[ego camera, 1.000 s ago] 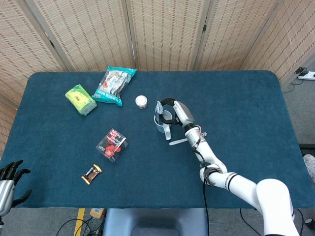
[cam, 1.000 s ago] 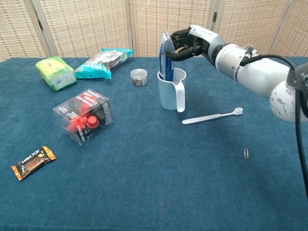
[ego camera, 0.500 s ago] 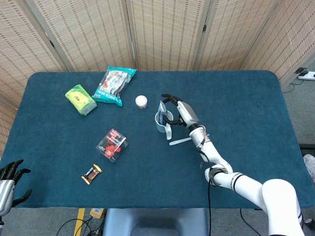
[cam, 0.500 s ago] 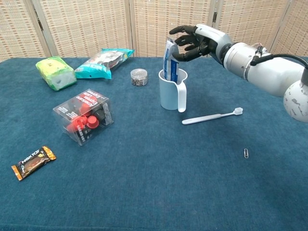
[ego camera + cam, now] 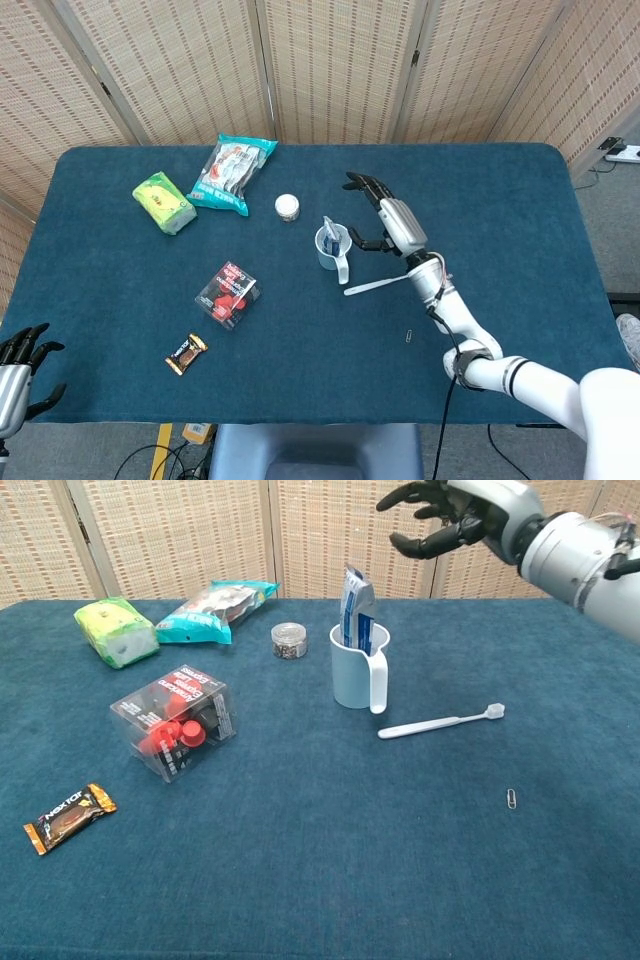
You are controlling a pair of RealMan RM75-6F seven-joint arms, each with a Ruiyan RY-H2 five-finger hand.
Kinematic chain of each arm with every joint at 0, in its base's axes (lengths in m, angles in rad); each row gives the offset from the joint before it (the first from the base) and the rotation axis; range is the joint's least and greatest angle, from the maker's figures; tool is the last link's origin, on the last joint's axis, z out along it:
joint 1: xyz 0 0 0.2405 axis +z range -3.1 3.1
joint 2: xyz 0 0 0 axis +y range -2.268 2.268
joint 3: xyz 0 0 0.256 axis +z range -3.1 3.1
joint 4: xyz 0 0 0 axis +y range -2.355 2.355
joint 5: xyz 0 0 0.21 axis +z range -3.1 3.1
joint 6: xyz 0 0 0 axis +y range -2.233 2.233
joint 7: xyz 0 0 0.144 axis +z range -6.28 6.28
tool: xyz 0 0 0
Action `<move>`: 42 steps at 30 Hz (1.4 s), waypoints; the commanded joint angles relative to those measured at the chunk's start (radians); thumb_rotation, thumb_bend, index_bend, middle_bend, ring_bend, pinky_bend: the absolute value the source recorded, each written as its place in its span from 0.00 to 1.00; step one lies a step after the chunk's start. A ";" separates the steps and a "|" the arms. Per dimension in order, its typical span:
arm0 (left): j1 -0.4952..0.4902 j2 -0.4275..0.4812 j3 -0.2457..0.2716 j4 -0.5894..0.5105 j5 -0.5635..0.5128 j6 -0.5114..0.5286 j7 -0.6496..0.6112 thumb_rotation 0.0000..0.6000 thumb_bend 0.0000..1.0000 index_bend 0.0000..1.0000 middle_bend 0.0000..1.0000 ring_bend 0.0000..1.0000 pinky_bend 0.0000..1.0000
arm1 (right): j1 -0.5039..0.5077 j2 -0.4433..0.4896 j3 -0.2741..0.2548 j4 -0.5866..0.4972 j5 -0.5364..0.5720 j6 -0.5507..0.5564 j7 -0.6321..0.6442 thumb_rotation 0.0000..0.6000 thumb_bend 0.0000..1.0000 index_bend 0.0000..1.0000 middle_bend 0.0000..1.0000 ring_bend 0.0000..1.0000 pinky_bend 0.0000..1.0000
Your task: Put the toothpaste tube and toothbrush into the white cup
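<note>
From the head view, the toothpaste tube stands upright inside the white cup near the middle of the desk, so half the task looks done. The right hand hovers just right of the cup, fingers spread and holding nothing, apart from the tube. The toothbrush lies flat on the cloth below and right of the cup, untouched, probably the next thing to fetch. The left hand sits at the lower left edge, idle, fingers apart. From the chest view, the right hand hangs high in the upper right, well above the cup. The toothbrush has open cloth around it; only a paper clip lies nearby, and the small jar, clear box, snack bar and packets stay left, out of the way.
</note>
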 commanded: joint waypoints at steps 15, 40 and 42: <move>-0.009 0.003 -0.001 -0.017 0.020 0.006 0.004 1.00 0.31 0.35 0.14 0.12 0.19 | -0.185 0.184 -0.212 -0.086 -0.173 0.153 -0.294 1.00 0.48 0.44 0.44 0.28 0.32; 0.015 0.013 0.009 -0.016 0.020 0.030 -0.009 1.00 0.31 0.35 0.14 0.12 0.19 | -0.094 0.024 -0.259 0.021 -0.049 -0.186 -0.629 1.00 0.53 0.20 0.28 0.14 0.27; 0.015 0.012 0.009 -0.016 0.019 0.029 -0.010 1.00 0.31 0.35 0.14 0.12 0.19 | -0.087 0.010 -0.258 0.033 -0.046 -0.195 -0.635 1.00 0.53 0.20 0.28 0.14 0.27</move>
